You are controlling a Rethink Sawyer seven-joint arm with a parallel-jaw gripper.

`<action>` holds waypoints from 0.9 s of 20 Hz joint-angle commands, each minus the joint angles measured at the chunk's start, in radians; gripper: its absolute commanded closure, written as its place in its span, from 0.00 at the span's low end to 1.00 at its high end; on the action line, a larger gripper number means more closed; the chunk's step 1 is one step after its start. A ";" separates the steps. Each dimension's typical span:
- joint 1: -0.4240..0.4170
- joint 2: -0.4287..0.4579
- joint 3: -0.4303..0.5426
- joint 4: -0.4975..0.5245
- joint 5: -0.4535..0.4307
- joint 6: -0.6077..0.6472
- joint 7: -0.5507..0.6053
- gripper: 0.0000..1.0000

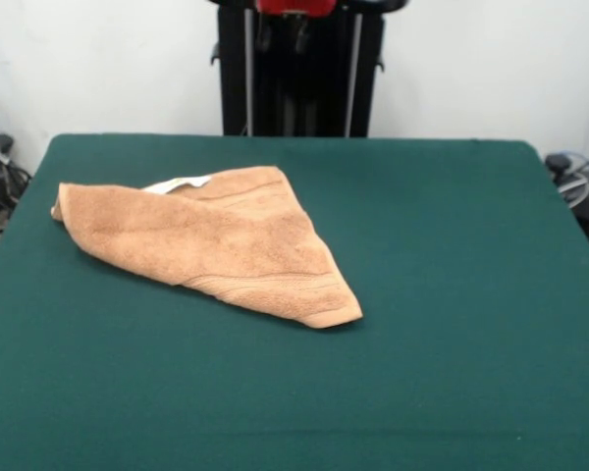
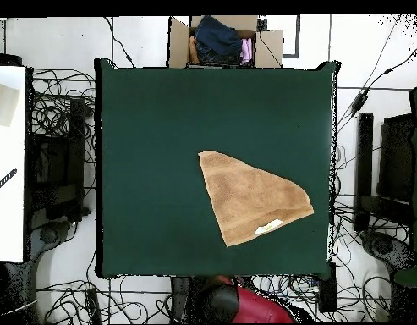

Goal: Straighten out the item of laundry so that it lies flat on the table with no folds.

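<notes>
one towel folded triangular on table | tool drawn back, state unclear

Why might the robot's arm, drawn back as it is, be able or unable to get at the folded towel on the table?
Probably able: the towel lies uncovered on the table, towards the robot's side, with nothing around it.

Dark green table, cloth top. One thing on it: orange-tan towel, folded into a rough triangle, not flat. White label shows at its pedestal-side edge. Towel lies off-centre, toward the robot's side.
</notes>
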 commanded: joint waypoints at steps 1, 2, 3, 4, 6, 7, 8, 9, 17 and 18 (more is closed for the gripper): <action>-0.067 -0.004 0.188 -0.004 -0.006 -0.192 0.166 0.00; -0.070 -0.005 0.191 -0.002 -0.009 -0.201 0.171 0.00; -0.073 -0.005 0.194 0.001 -0.012 -0.209 0.176 0.00; -0.075 -0.006 0.197 0.003 -0.016 -0.217 0.181 0.00; -0.085 -0.007 0.206 0.010 -0.025 -0.241 0.182 0.00; -0.088 -0.007 0.209 0.011 -0.028 -0.249 0.183 0.00; -0.091 -0.006 0.212 0.013 -0.031 -0.256 0.184 0.00; -0.094 -0.005 0.216 0.015 -0.037 -0.270 0.185 0.00; -0.115 0.009 0.236 0.032 -0.080 -0.371 0.197 0.00; -0.115 0.014 0.237 0.033 -0.084 -0.387 0.203 0.00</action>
